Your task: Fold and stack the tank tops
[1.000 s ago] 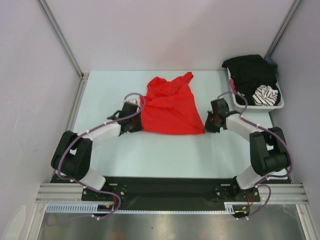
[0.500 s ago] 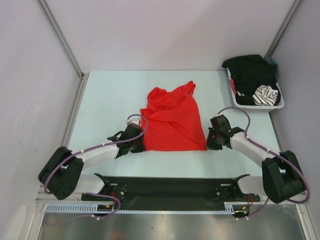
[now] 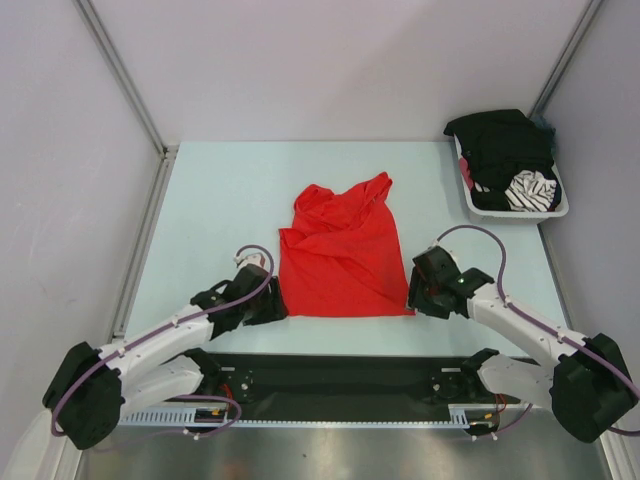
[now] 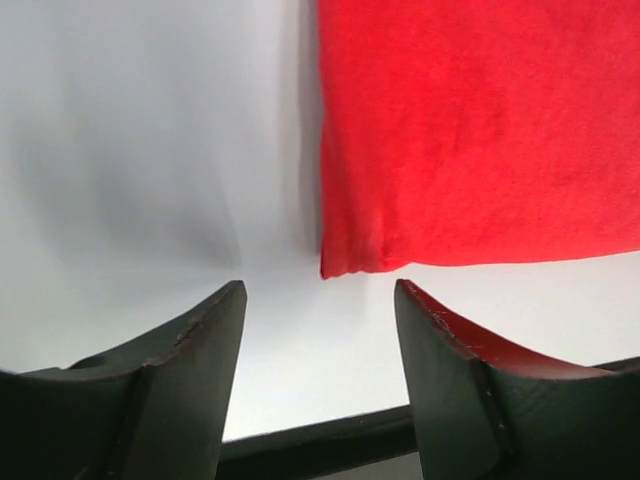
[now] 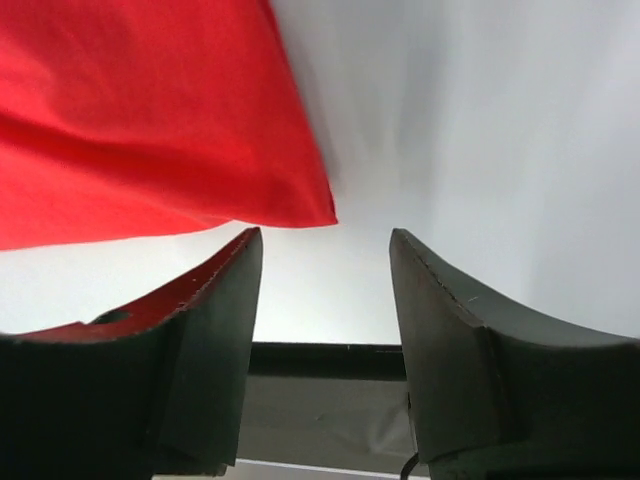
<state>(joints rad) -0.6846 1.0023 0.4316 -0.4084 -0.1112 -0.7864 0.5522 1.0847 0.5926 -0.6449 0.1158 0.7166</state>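
The room was a plain booth of pale walls, with a slanting metal post (image 3: 120, 75) at the far left corner and a pale blue-white table (image 3: 220, 190) filling the floor of the overhead view. Along the near edge ran a black mounting plate (image 3: 340, 372), from which the arms reached out low over the surface. The left gripper (image 4: 318, 290) sat just short of the near left corner of the red tank top (image 3: 343, 255), its jaws parted with only bare table between them; the wrist view showed that corner of the hem lying just beyond the tips, untouched. The red tank top lay spread on the middle of the table, its long axis running from near to far, the straight hem toward the arms and the straps and neckline toward the back wall. Its lower half was flat and smooth, while the upper part was rumpled and bunched. The right gripper (image 5: 325, 238) stood at the near right corner of the hem, also with its jaws apart and empty, the cloth's corner resting just past its tips. At the far right corner of the table stood a white basket (image 3: 560, 208), with the black tank top (image 3: 500, 145) heaped over its far end and a black-and-white striped cloth (image 3: 530, 190) inside. A second metal post (image 3: 568, 55) rose behind it.
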